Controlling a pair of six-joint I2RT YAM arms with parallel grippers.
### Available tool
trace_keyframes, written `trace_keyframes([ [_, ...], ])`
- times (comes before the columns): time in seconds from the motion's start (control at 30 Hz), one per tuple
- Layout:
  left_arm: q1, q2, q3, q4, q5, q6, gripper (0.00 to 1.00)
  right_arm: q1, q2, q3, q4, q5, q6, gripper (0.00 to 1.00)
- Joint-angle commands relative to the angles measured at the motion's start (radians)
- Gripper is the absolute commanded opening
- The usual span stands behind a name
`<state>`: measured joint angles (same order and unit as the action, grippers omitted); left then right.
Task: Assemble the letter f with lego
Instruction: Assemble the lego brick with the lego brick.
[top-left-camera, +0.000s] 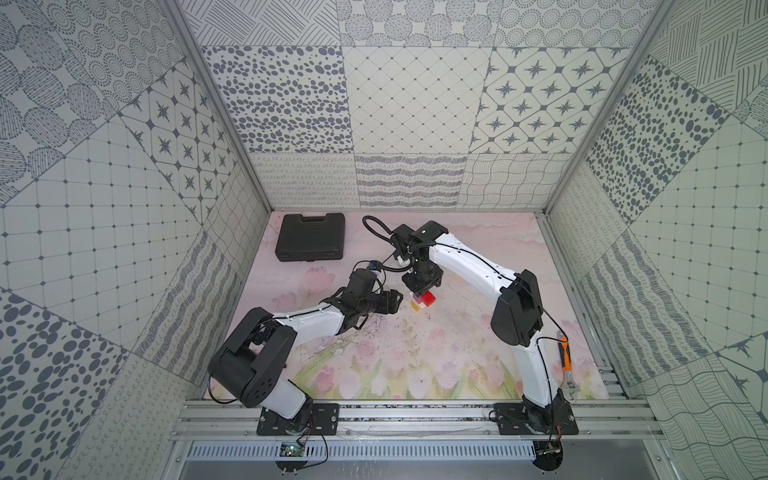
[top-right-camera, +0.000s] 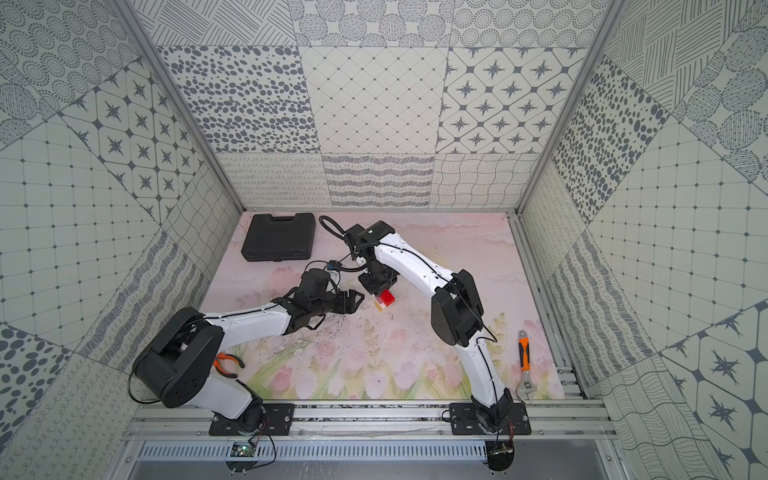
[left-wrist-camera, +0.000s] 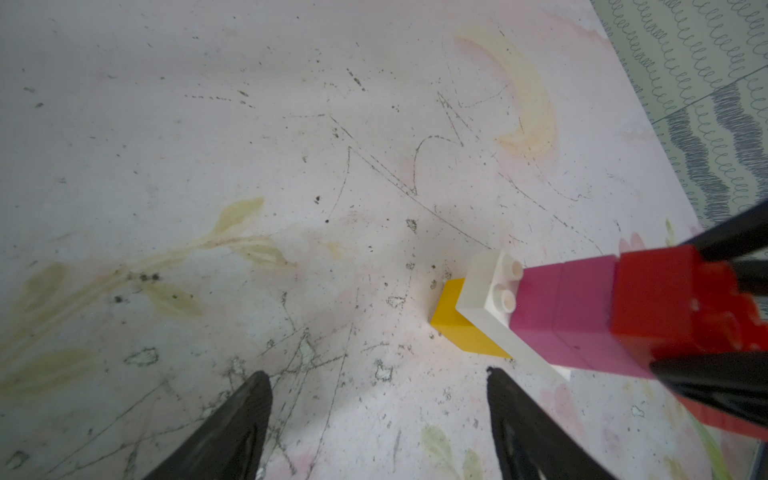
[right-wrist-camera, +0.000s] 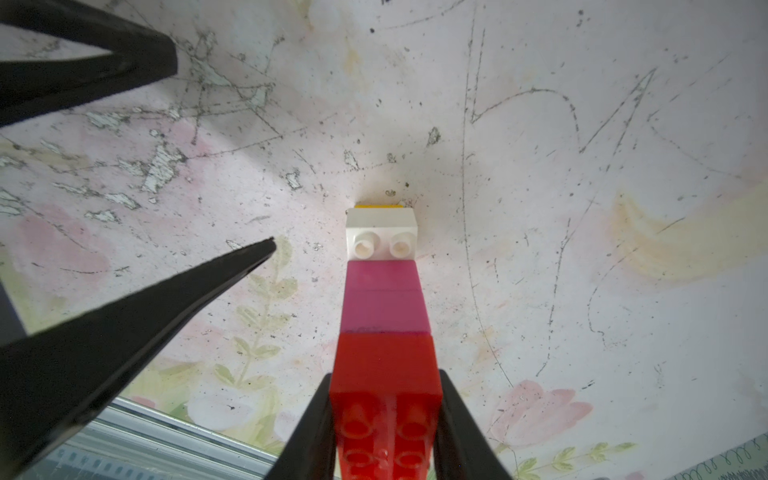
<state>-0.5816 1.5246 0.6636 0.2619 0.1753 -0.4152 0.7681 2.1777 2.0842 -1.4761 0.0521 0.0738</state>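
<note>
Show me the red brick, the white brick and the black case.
red brick (right-wrist-camera: 386, 361), right wrist view, on its smooth side face.
white brick (left-wrist-camera: 484, 286), left wrist view, on its end face beside the studs.
black case (top-left-camera: 311, 239), in a top view, middle of its lid.

The F (top-left-camera: 422, 302) stands upright: yellow foot (left-wrist-camera: 457, 328), white bar (left-wrist-camera: 484, 291) jutting sideways, 2 pink bricks (left-wrist-camera: 569, 316) stacked above, red bar (left-wrist-camera: 652, 299) on top.

left gripper (left-wrist-camera: 376, 374) lies low with jaws spread wide, right gripper (right-wrist-camera: 385, 374) points down with jaws clamped.
</note>
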Motion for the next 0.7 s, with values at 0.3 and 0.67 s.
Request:
trace_keyframes([
  [0.3, -0.002, -0.012, -0.002, 0.012, -0.003, 0.024, 0.82, -0.003, 0.104, -0.002, -0.066, 0.009, -0.016, 0.38],
  [0.67, -0.003, -0.025, -0.008, 0.007, -0.007, 0.019, 0.82, -0.006, 0.04, 0.002, -0.015, 0.011, -0.019, 0.52],
])
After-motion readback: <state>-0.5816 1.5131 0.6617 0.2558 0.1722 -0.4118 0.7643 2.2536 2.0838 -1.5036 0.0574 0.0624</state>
